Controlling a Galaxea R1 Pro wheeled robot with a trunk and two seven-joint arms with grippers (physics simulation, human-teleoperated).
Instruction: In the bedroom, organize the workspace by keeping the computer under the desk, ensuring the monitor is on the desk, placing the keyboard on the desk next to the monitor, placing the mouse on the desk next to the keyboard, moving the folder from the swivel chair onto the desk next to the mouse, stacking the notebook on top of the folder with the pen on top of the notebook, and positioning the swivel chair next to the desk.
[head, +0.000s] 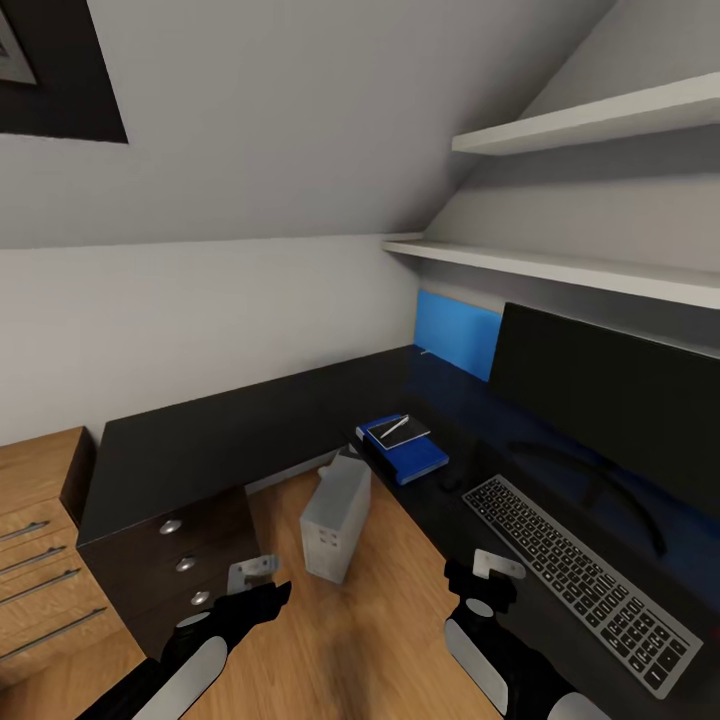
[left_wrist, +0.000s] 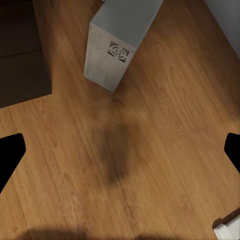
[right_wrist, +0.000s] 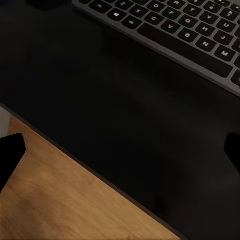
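The black monitor (head: 610, 400) stands on the dark L-shaped desk (head: 230, 430), with the grey keyboard (head: 580, 580) (right_wrist: 170, 30) in front of it. Left of the monitor lies the blue folder (head: 420, 458), carrying the black notebook (head: 400, 434) and the pen (head: 394, 428). A small dark lump (head: 453, 480) between folder and keyboard may be the mouse. The grey computer tower (head: 335, 518) (left_wrist: 117, 45) stands on the wooden floor in the desk's inner corner. My left gripper (head: 255, 590) (left_wrist: 120, 155) hangs open over the floor near the tower. My right gripper (head: 490, 578) (right_wrist: 120, 152) is open above the desk's front edge, beside the keyboard.
A dark drawer unit (head: 185, 560) sits under the desk's left wing, with a wooden dresser (head: 40, 560) beside it. Two white shelves (head: 590, 120) (head: 560, 265) hang above the monitor under a sloping ceiling. Wooden floor (head: 380, 620) lies between my arms.
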